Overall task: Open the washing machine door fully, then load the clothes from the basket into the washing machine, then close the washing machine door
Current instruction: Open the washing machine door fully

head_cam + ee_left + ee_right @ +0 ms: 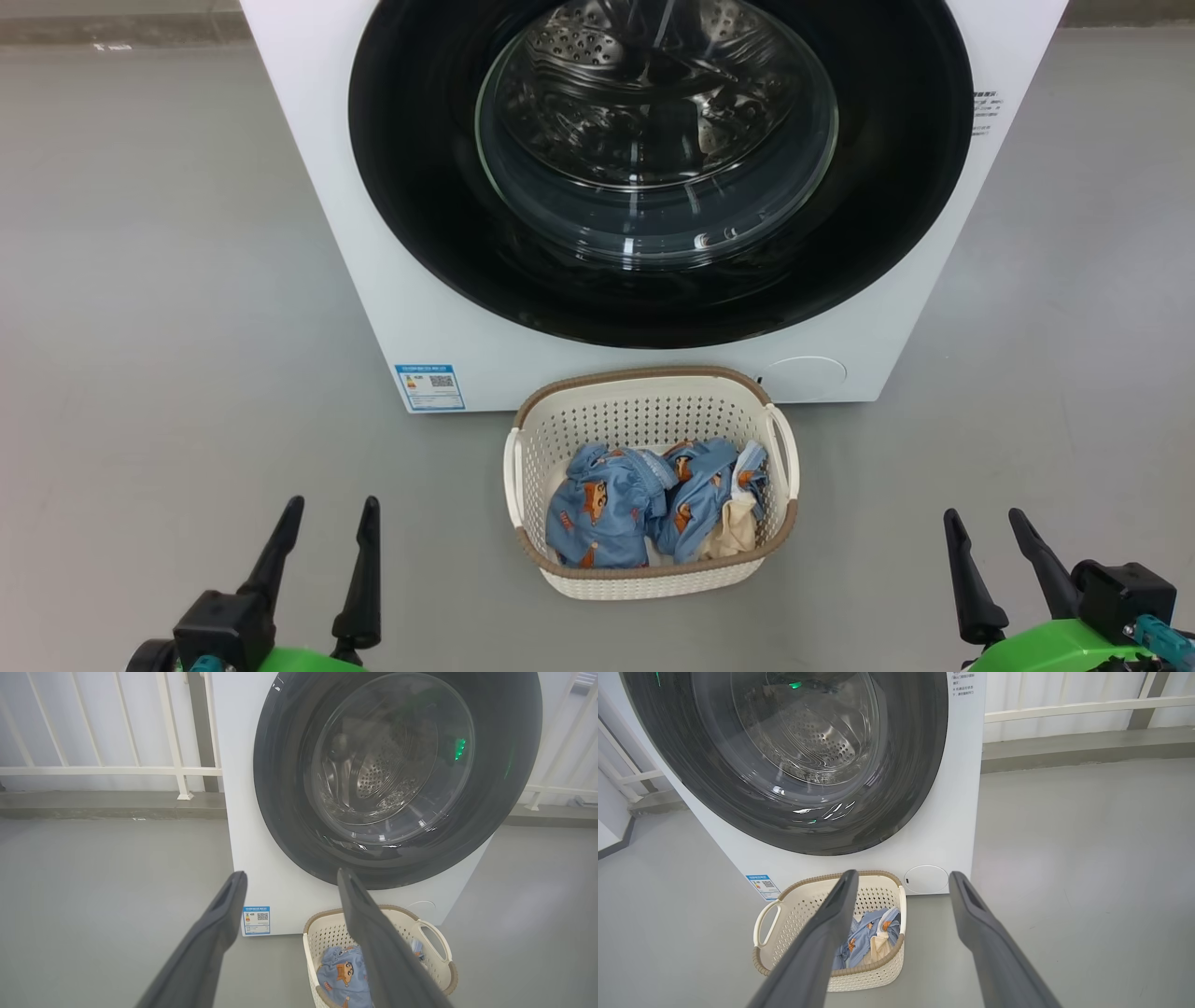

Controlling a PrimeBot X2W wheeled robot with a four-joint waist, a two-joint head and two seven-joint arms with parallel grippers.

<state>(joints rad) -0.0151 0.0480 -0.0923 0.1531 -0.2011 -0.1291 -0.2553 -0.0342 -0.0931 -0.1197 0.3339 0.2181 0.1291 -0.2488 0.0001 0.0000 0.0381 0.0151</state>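
Note:
The white washing machine [373,243] stands straight ahead, its round black-rimmed door [658,177] shut flat against the front, the steel drum visible through the glass. On the floor before it sits the cream basket [644,387] holding light-blue clothes [607,509] with orange figures and a cream piece. My left gripper [331,509] is open at the lower left, well left of the basket. At the lower right my right gripper [985,518] is open too, right of the basket. Both are empty. The wrist views show the door [397,779] [794,756] and basket [434,933] [794,905] beyond open fingers.
Grey floor [159,308] spreads on both sides of the machine. A white railing [107,770] and low kerb run behind it. A blue label [429,385] and a round white cap [805,373] sit low on the machine's front.

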